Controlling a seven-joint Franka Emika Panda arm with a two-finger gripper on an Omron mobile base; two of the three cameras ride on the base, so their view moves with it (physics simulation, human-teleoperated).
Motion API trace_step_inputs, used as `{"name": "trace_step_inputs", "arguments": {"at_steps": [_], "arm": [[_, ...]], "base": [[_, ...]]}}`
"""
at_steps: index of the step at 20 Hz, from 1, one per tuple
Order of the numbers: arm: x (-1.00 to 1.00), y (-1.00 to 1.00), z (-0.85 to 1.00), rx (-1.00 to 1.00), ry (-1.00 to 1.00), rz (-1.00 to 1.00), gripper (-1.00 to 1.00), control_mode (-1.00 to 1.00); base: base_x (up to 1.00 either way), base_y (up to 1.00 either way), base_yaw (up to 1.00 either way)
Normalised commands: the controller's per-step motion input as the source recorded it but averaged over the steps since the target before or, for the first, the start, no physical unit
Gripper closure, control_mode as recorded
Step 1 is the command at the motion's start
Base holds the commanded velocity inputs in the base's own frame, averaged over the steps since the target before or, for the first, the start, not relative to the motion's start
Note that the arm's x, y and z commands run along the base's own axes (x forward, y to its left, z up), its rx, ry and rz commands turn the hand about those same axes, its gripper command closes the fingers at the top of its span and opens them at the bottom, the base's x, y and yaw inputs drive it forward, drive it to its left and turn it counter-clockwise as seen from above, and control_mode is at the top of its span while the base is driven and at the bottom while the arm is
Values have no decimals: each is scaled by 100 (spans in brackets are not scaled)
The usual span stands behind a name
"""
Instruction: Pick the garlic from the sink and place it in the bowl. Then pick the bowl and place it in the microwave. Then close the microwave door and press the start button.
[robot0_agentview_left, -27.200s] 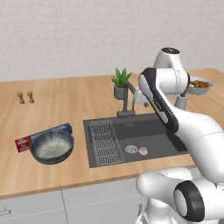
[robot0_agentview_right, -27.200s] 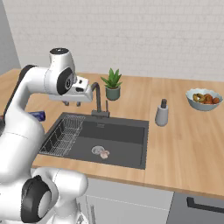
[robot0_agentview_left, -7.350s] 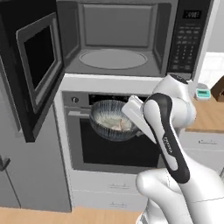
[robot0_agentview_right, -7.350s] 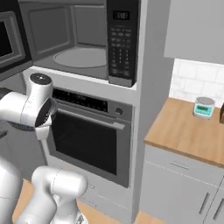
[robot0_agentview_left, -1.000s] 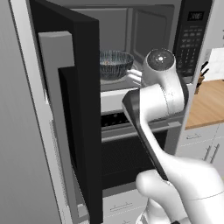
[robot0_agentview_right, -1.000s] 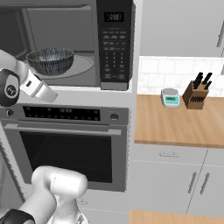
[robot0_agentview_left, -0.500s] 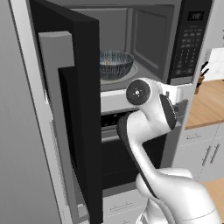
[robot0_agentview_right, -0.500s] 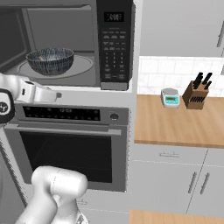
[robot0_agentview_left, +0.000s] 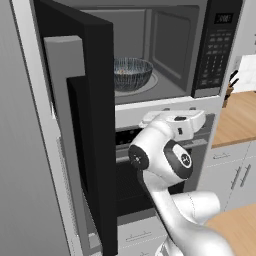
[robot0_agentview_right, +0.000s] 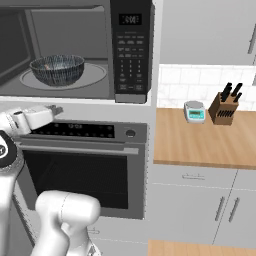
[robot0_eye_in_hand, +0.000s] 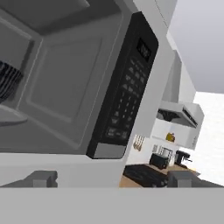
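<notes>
— One ribbed dark bowl (robot0_agentview_left: 131, 73) sits on the round glass plate inside the boxy black microwave (robot0_agentview_right: 75, 50)?
— Yes, speckled pale inside. The flat black door (robot0_agentview_left: 82, 125) stands wide open at left.
— And the end effector (robot0_eye_in_hand: 111, 178)?
— Empty, its blunt grey fingertips (robot0_eye_in_hand: 41, 178) well apart, below the glossy keypad (robot0_eye_in_hand: 124, 103).

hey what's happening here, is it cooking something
A white robot arm is loading a microwave. The bowl already sits on the turntable inside, and the microwave door stands wide open to the left. The tool is empty and open, out of the cavity and just below it, in front of the oven's control strip. The door has not yet been closed, and the keypad has not yet been pressed.
</notes>
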Motion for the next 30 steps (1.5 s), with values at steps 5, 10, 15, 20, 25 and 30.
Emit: {"name": "trace_step_inputs", "arguments": {"at_steps": [5,10,15,20,25,30], "arm": [[-48,38,-6,-39,-18,-6,-100,-100],[-26,3,-51,-39,-24,-2,-100,-100],[-44,38,-30,-32,-19,-1,-100,-100],[-65,70,-22,-15,-5,0,-100,-100],[-37,83,-18,-2,-10,2,-100,-100],[-10,86,-18,0,-13,9,-100,-100]], "base": [[0,0,0],[0,0,0],[0,0,0],[0,0,0],[0,0,0],[0,0,0]]}}
